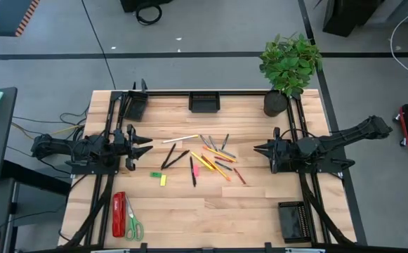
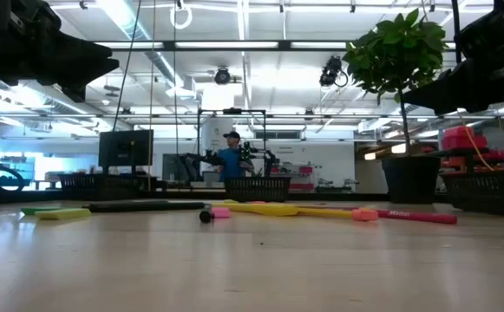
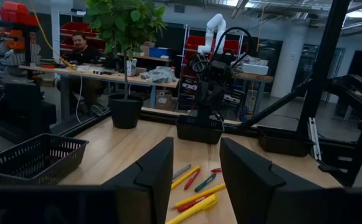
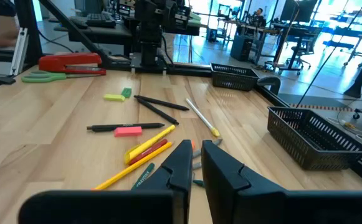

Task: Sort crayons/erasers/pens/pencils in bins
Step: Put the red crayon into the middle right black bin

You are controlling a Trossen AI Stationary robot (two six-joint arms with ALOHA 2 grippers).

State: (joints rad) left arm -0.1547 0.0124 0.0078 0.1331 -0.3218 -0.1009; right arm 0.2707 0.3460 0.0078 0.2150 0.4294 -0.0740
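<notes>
I am at the very start of the sorting, as I judge it: nothing is picked up yet, and the pens (image 1: 170, 156), pencils (image 1: 215, 166), crayons (image 1: 239, 176) and erasers (image 1: 157, 174) all lie loose in the middle of the counter (image 1: 246, 211), between my 2 arms.

My left gripper (image 1: 142, 145) hangs near the left side of the pile with its fingers (image 3: 152, 177) spread and empty. My right gripper (image 1: 261, 149) hangs near the right side, its fingers (image 4: 178, 165) nearly together with only a thin slit between them, holding nothing.

The bins (image 1: 205, 102) are well apart from the pile, at the edges of the counter; I see 3 of them clearly from above.

Most sticks lie with the long axis diagonal across the counter, and 1 dark pen (image 1: 192, 171) points almost straight toward the front edge. For the next move I must choose 1 stick at the edge of the pile, turn the wrist so the fingers cross its long axis, and come down on it.
</notes>
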